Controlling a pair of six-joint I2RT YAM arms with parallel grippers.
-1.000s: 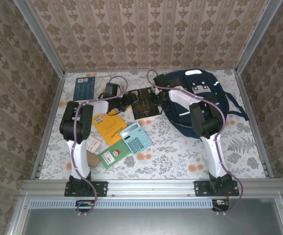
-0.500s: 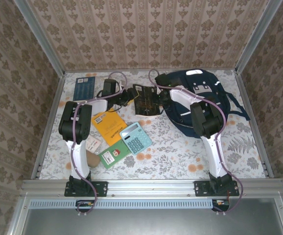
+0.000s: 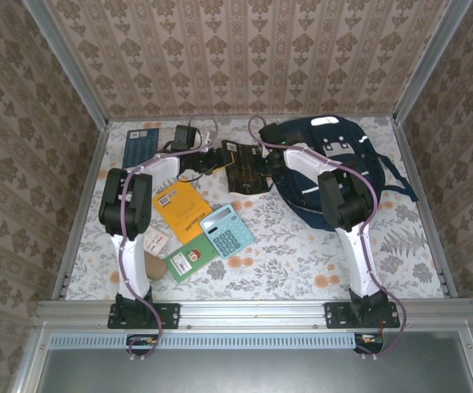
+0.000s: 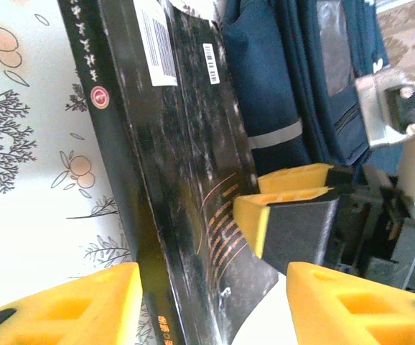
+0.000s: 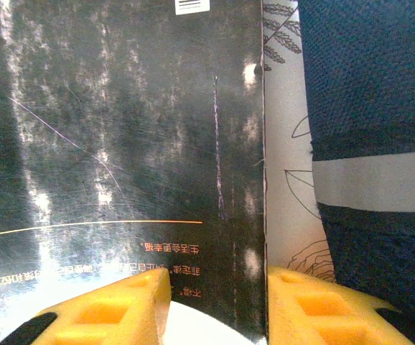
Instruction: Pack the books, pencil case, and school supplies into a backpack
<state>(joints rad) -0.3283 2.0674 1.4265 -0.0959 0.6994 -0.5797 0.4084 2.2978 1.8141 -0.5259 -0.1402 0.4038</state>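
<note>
The black book with gold lines stands tilted on edge just left of the navy backpack. My right gripper is shut on its right edge; in the right wrist view the cover fills the space between the yellow fingers, beside the backpack. My left gripper is open, its jaws on either side of the book's lower corner without pressing it. On the table lie the orange-yellow book, the calculator, the green book, the dark blue book and the tan pencil case.
A small white card lies by the left arm. The backpack's straps trail to the right. Metal rails and patterned walls close in the table on the left, back and right. Bare floral tablecloth spreads at the front right.
The black book has risen from lying flat to tilted on edge and shifted toward the back. My left gripper has moved back with it, and its jaws have narrowed.
</note>
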